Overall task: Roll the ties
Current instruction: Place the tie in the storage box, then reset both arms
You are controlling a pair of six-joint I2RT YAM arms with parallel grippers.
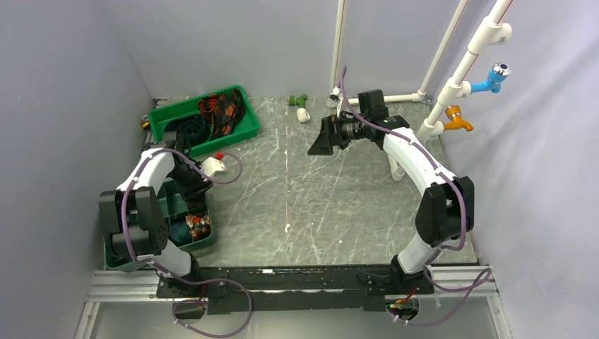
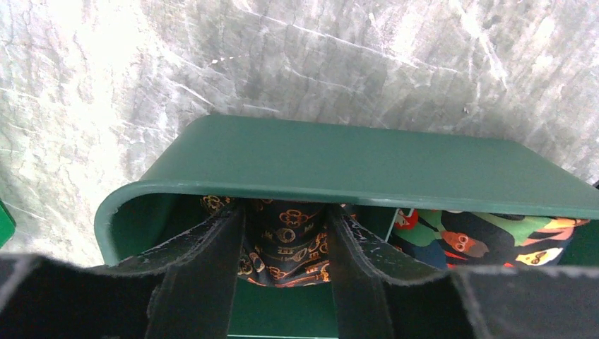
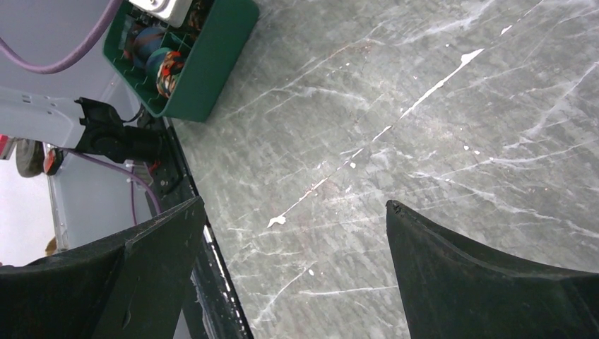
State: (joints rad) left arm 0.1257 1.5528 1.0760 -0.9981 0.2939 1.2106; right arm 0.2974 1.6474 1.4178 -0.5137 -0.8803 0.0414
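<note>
Left gripper (image 2: 284, 219) is down inside the dark green plastic tray (image 2: 367, 166), black fingers (image 2: 205, 268) flanking a rolled dark tie with orange key print (image 2: 286, 251). Pinching or only bracketing it, can't tell. The roll sits hard against the tray wall near the rounded corner, its axis unclear. One divider over is a brightly printed tie roll (image 2: 480, 236). Loose ties (image 1: 219, 111) lie heaped in the bright green plastic tray (image 1: 248, 126). Right gripper (image 3: 295, 203) is spread wide and empty above the open grey marbled table (image 1: 318, 205).

walls (image 1: 63, 92): plain pale grey, seen on three sides | surface (image 1: 332, 205): grey-green marbled, white-veined | white pipes (image 1: 463, 70): mounted back right | metal rail (image 1: 116, 286): fitted at near edge | light: even, glare noted
</note>
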